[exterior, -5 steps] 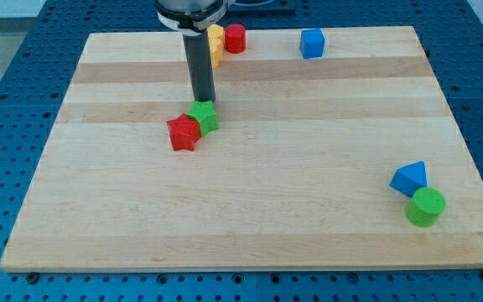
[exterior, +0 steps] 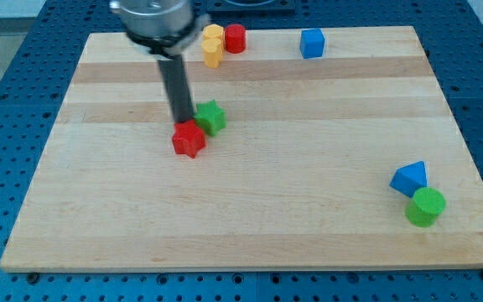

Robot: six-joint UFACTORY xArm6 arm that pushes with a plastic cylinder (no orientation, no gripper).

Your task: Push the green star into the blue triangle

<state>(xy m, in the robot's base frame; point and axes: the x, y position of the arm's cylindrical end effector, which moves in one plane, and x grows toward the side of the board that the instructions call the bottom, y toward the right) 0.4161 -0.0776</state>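
Shifted left — my tip (exterior: 182, 122) beside green star (exterior: 210, 117)

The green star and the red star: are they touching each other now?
Touching. In the camera view the green star overlaps the upper right edge of the red star, with no board visible between them. My tip stands left of the green star, behind the red one.

Green star (exterior: 211, 117): bright green. Red star (exterior: 189, 138): solid red. Blue triangle (exterior: 409, 178): mid blue, lighter on top face. Green cylinder (exterior: 426, 206): bright green. Blue cube (exterior: 312, 43): same mid blue. Red cylinder (exterior: 236, 38): red. Yellow block (exterior: 213, 45): plain yellow, shape unclear. My tip (exterior: 183, 122): dark grey rod, near black. Board (exterior: 250, 218): pale wood, lengthwise bands of lighter and darker tan. Surrounding table (exterior: 7, 75): blue, regular grid of small dark holes.
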